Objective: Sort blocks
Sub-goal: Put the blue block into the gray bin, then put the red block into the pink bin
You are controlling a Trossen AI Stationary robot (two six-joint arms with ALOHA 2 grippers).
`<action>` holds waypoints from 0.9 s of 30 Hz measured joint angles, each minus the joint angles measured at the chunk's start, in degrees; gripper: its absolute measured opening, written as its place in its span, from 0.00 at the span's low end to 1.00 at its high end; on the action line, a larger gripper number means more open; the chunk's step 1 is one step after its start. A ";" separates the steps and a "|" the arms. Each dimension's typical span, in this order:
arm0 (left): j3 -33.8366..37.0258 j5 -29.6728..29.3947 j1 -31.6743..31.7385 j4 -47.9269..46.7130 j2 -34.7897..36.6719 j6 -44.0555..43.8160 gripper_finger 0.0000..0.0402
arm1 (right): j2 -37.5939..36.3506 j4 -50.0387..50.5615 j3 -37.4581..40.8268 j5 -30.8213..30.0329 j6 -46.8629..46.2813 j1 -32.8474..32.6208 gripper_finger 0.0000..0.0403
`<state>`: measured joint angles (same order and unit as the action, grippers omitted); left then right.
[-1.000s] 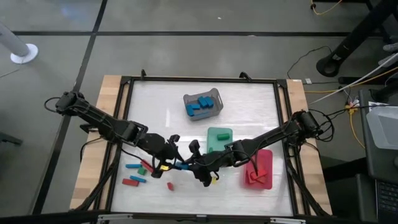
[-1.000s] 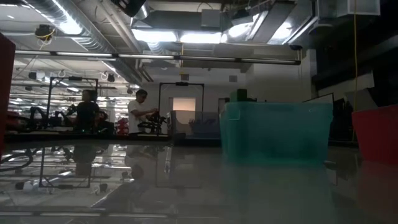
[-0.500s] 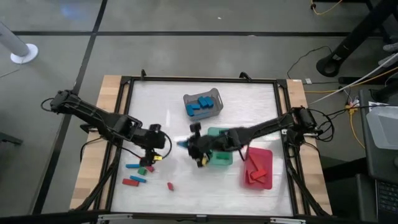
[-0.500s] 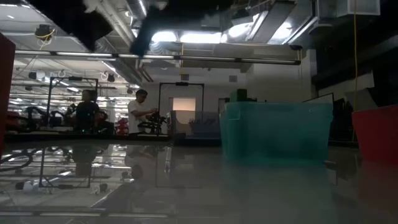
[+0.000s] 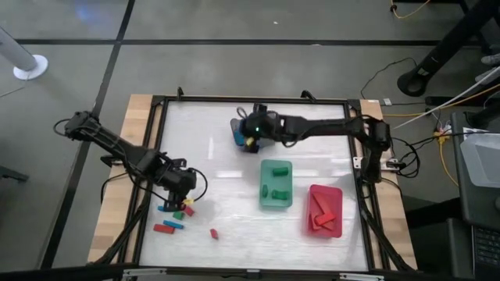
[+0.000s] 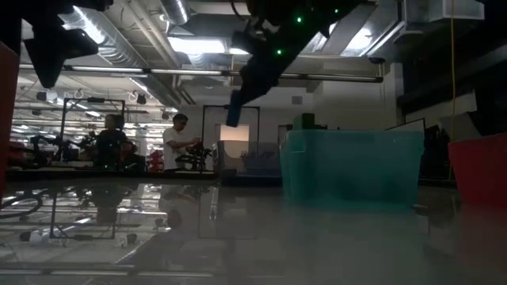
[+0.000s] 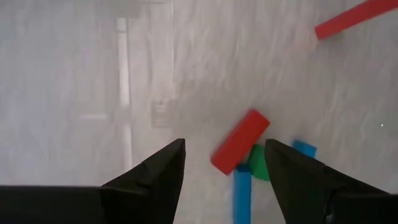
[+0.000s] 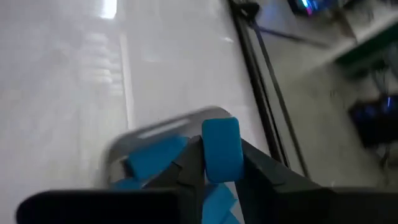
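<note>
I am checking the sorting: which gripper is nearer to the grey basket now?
The right. The right gripper is directly over the grey basket, shut on a blue block. The left gripper is far off, open above the loose blocks near the table's front-left.

Both arms dark, slim jointed links, black cables trailing along them. Green LEDs lit near right wrist. Gripper fingers matte black, wedge-shaped, tapering to tips.

High cam overhead; low cam table-level (facing room); wrists close, looking down.
</note>
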<state>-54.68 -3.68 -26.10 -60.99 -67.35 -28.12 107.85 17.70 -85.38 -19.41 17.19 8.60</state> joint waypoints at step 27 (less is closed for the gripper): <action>8.49 -6.62 -11.90 17.18 -0.79 0.10 0.52 | -0.04 6.46 -0.02 14.46 -21.46 1.39 0.44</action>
<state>-46.19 -10.30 -38.00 -43.81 -68.14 -28.02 107.81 24.16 -85.41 -4.95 -4.27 9.99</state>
